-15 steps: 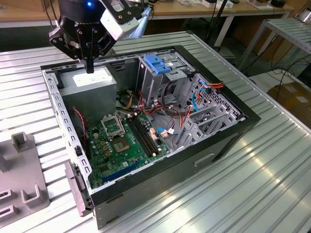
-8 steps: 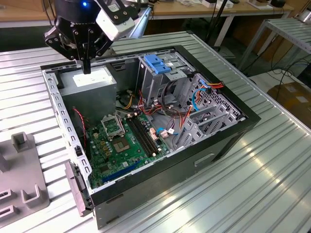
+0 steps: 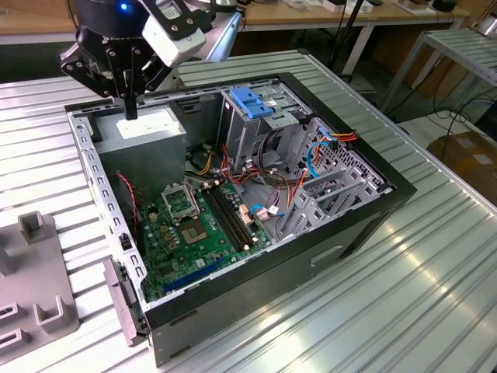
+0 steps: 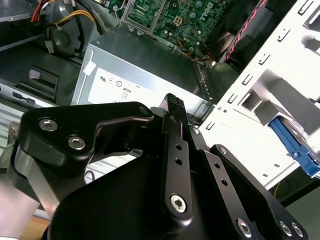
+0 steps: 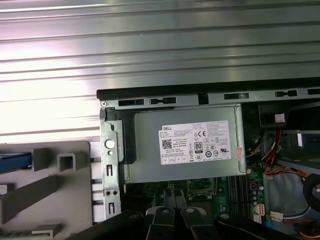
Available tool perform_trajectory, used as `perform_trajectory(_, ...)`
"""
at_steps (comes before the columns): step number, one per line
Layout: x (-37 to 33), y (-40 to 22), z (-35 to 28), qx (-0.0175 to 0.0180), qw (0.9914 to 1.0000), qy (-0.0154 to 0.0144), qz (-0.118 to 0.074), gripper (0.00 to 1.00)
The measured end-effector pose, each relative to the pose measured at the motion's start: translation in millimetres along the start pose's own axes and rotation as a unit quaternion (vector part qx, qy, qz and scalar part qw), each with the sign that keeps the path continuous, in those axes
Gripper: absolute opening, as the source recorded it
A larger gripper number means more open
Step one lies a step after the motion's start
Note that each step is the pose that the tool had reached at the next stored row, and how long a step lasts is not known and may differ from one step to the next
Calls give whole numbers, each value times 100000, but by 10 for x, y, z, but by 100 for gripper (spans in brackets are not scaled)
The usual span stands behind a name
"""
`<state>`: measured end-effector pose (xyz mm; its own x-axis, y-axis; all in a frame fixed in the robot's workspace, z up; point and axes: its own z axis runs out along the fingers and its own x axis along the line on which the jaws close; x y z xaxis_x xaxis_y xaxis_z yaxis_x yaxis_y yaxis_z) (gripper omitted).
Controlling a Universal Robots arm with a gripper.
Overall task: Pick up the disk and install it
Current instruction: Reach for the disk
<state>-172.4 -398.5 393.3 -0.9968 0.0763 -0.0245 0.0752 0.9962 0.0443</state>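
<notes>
My gripper (image 3: 130, 107) hangs over the back corner of the open computer case (image 3: 365, 221), on the exterior view's left. It sits just above the grey power supply box with a white label (image 3: 144, 128) (image 5: 185, 145). Its black fingers (image 5: 167, 216) are shut together and hold nothing. A blue strip (image 5: 15, 161) (image 4: 295, 145) lies in the grey fixture (image 5: 47, 187) beside the case. It looks like the disk's side rail, and the metal body is partly in view. A blue plastic latch (image 3: 252, 101) tops the drive cage inside the case.
The case lies on its side on a ribbed metal table (image 3: 419, 295), with the motherboard (image 3: 194, 225) and loose cables (image 3: 272, 206) exposed. The grey fixture (image 3: 35, 287) sits on the exterior view's left. Workbenches stand behind.
</notes>
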Motion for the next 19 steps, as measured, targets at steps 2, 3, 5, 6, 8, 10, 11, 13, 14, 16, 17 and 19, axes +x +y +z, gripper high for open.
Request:
perform_trajectory(2, 52, 0, -1, -1, 100000, 1, -9, 10)
perform_trajectory(3, 112, 1, -3, 2, 100000, 1, 1, 10)
perform_trajectory(5, 195, 2, -5, -1, 100000, -1, 11, 10)
perform_trajectory(6, 246, 2, -6, -3, 100000, -3, 12, 10)
perform_trajectory(8, 308, 1, -7, -4, 100000, -5, 30, 10)
perform_trajectory(10, 368, -3, -9, 0, 100000, -1, 28, 10)
perform_trajectory(11, 389, -4, -10, 4, 100000, 3, 26, 10)
perform_trajectory(13, 431, -6, -11, 1, 100000, -1, 31, 10)
perform_trajectory(14, 480, -7, -12, -1, 100000, -1, 39, 10)
perform_trajectory(16, 530, -8, -13, -1, 100000, -5, 43, 10)
perform_trajectory(17, 553, -9, -14, 2, 100000, 0, 44, 10)
perform_trajectory(19, 596, -11, -15, -2, 100000, -6, 45, 10)
